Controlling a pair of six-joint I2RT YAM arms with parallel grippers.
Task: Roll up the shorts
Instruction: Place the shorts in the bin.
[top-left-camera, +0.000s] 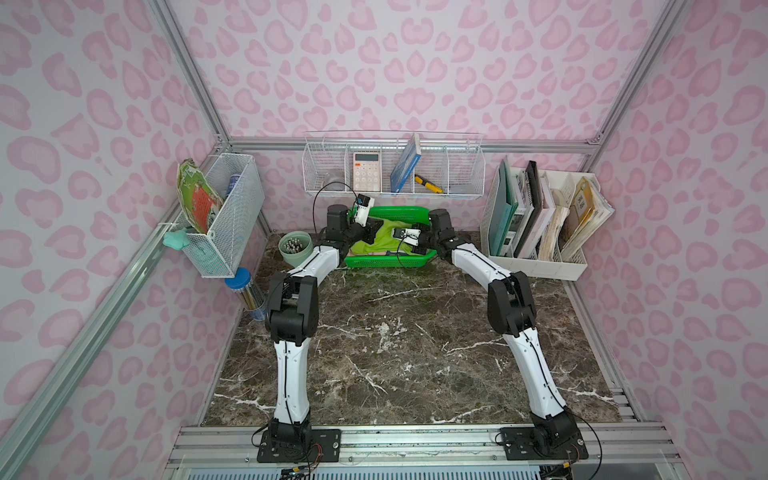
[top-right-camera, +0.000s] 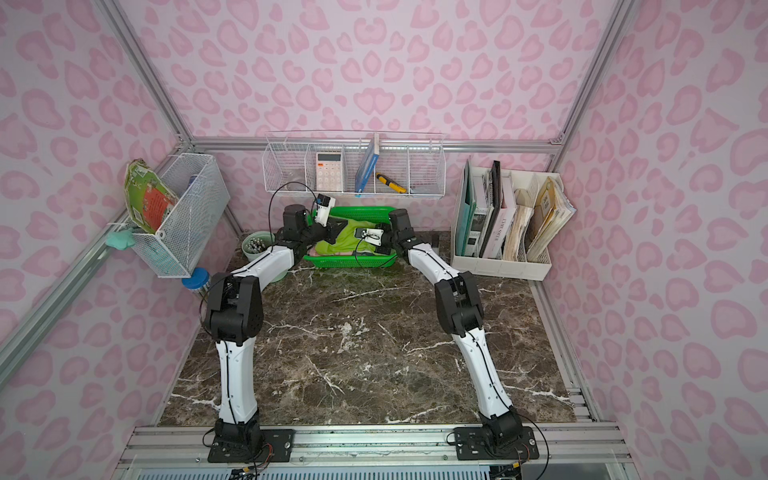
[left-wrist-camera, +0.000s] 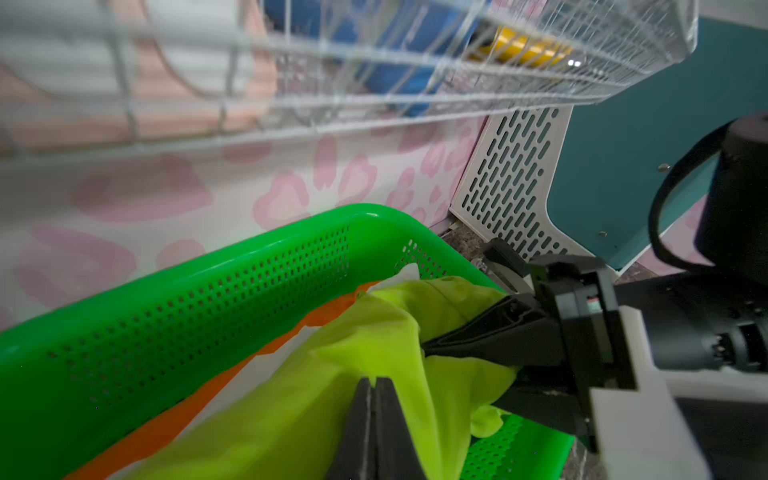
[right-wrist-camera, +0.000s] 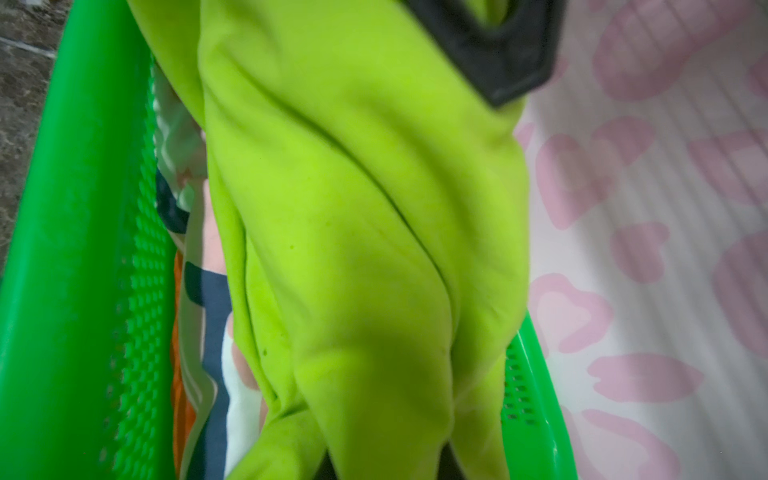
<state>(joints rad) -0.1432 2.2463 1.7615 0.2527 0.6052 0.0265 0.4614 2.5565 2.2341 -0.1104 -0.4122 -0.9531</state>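
Pinching flat together in the lower middle of the left wrist view, the two black fingers of the left claw leave no gap. A thin fold of the lime green cloth shorts appears caught at their tips. Right of centre sits the right claw, clamped on a bunched ridge of the same cloth, which rises in a peak between the two claws. The shorts lie inside the bright green perforated plastic basket, whose wall crosses the lower left of the frame.

In the right wrist view the lime cloth fills the centre from top to bottom in long draped folds. Only dark slivers of the right claw's own fingers show under the cloth at the bottom edge, so their spacing cannot be told here. At the upper right the black tip of the left claw bears on the cloth. Along the left, between the lime cloth and the basket wall, lies the pink printed cloth shorts, showing navy, white and orange patches.

In both top views the basket stands at the far middle of the dark marble bench, below the white wire wall shelf. Both claws meet over it, with the lime shorts between them.
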